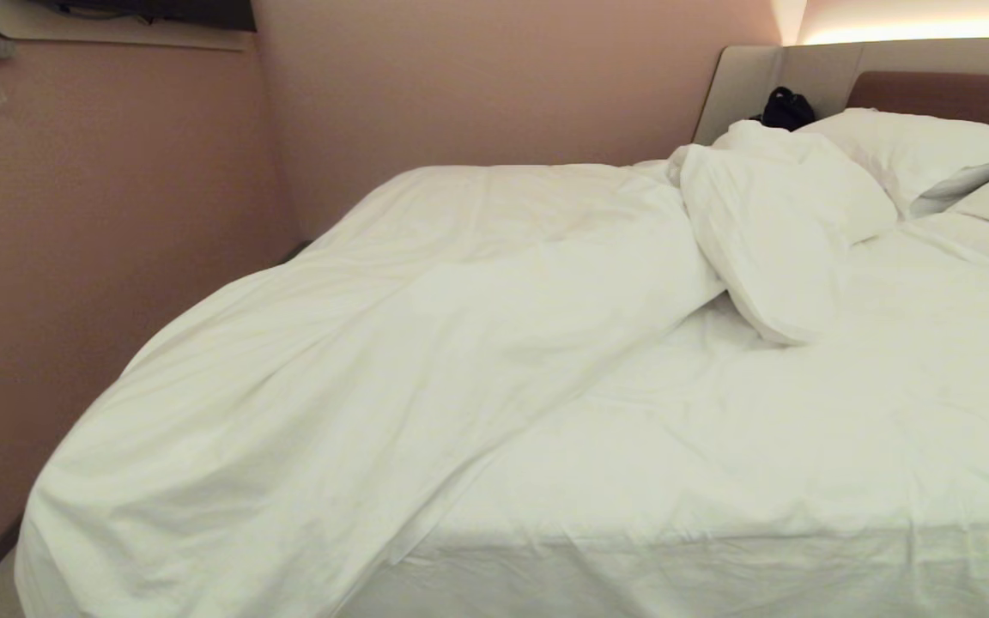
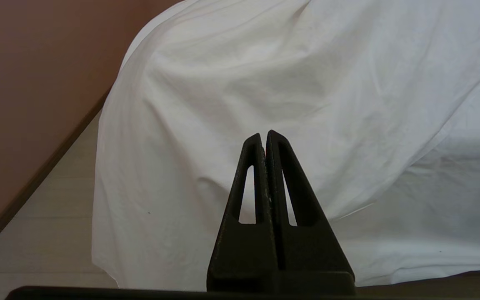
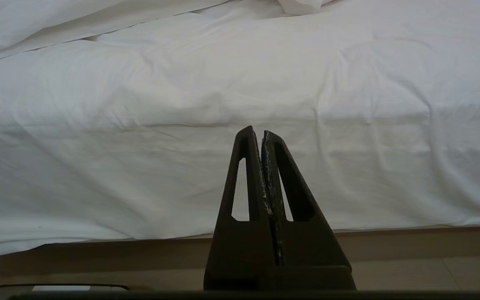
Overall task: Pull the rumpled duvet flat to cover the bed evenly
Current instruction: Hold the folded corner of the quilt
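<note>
Both hands are pressed together and hold nothing. The left hand (image 2: 266,135) faces the duvet (image 1: 357,343) where it hangs over the bed's (image 3: 265,243) foot corner near the pinkish wall (image 1: 117,197), not touching it. The right hand (image 3: 256,132) faces the sheeted mattress side (image 3: 181,166), above the base. On top, the duvet lies bunched across the wall side, leaving the sheet (image 1: 803,429) bare on the other. Pillows (image 1: 915,150) sit by the headboard (image 1: 949,90), beside a dark object (image 1: 786,109).
</note>
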